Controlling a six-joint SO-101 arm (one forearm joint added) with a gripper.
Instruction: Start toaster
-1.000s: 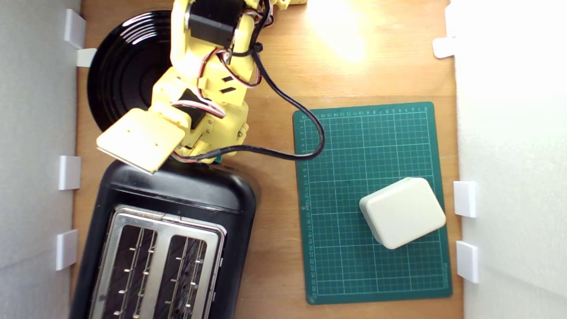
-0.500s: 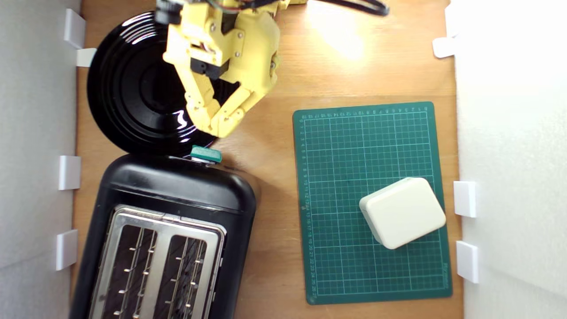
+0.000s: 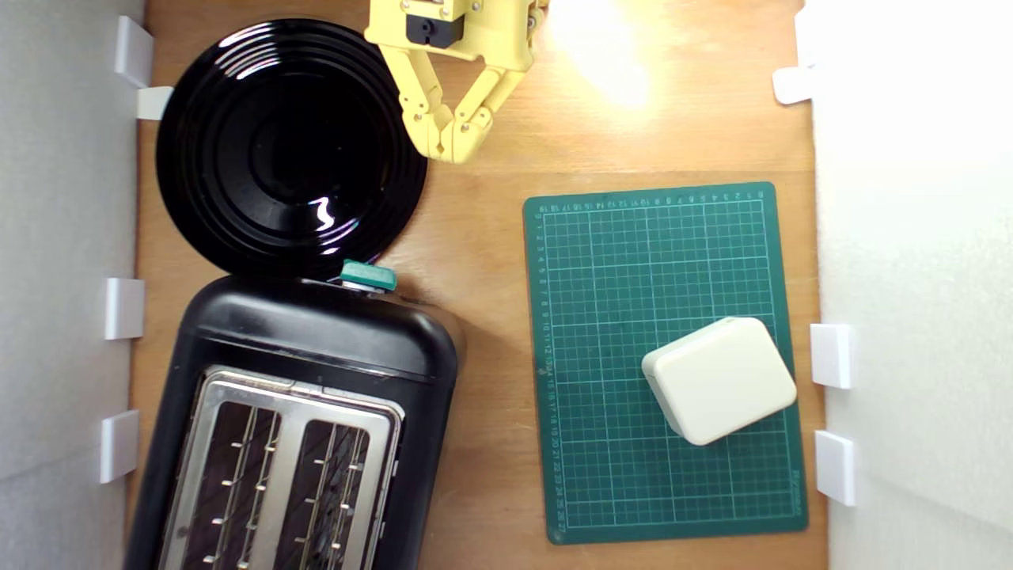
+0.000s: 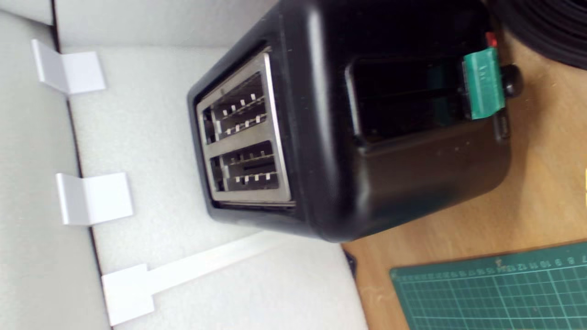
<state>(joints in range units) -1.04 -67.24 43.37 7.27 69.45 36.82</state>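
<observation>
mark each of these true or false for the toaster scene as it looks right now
1. The yellow gripper grips the small teal-green lever. False: it hangs apart from it, jaws shut on nothing.
2. The cream rounded box sits on the green cutting mat. True.
3. Bread fills the glossy black toaster. False: both slots look empty.
4. The round black ridged plate lies beside the toaster. True.

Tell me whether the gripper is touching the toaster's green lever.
Apart. In the exterior view the gripper hangs near the black plate's rim, jaws closed, with bare wooden table between it and the lever of the toaster.
</observation>
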